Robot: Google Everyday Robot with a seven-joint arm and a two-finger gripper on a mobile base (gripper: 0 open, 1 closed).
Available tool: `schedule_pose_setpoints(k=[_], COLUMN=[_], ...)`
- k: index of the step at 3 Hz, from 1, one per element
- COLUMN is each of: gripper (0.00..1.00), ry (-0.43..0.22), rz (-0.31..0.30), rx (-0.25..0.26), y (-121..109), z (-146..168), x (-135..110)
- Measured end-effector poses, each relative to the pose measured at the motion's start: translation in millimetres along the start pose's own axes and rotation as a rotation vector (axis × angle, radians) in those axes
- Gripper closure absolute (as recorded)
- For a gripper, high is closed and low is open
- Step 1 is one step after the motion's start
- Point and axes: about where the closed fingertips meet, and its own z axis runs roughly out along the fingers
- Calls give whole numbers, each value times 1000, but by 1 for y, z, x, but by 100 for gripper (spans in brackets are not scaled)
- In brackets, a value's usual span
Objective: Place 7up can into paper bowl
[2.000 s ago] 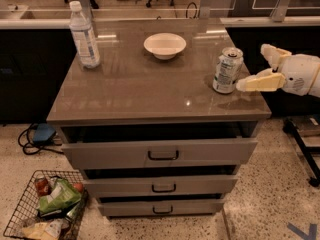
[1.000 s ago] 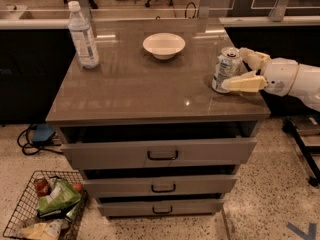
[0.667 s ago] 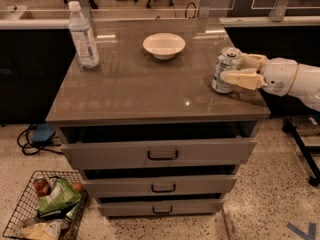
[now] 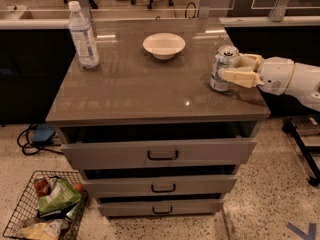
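Observation:
The 7up can (image 4: 220, 63), silver-topped with a white and green label, stands upright near the right edge of the brown cabinet top (image 4: 135, 91). My gripper (image 4: 231, 67) reaches in from the right at can height. Its cream fingers (image 4: 239, 77) sit on either side of the can, one in front and one behind, closed against it. The can still rests on the surface. The paper bowl (image 4: 164, 45), shallow and cream-white, sits empty at the back centre, to the left of and behind the can.
A clear plastic water bottle (image 4: 83, 35) stands at the back left of the top. Three drawers (image 4: 162, 155) face the front below. A wire basket (image 4: 45, 208) with snack packets sits on the floor at lower left. A counter runs behind.
My gripper moved left from beside the can until its fingers came around it, then closed in on it. The can, bowl and bottle stayed in place.

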Motion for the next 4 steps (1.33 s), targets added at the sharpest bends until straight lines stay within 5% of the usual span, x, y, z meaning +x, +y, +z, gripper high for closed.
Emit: schedule_pose_setpoints(k=[1, 2, 4], gripper=[100, 100, 100], ry=[-1, -1, 31], rz=[0, 0, 22], rx=[-5, -5, -84], y=[1, 1, -36], z=[3, 3, 77], x=[0, 0, -48])
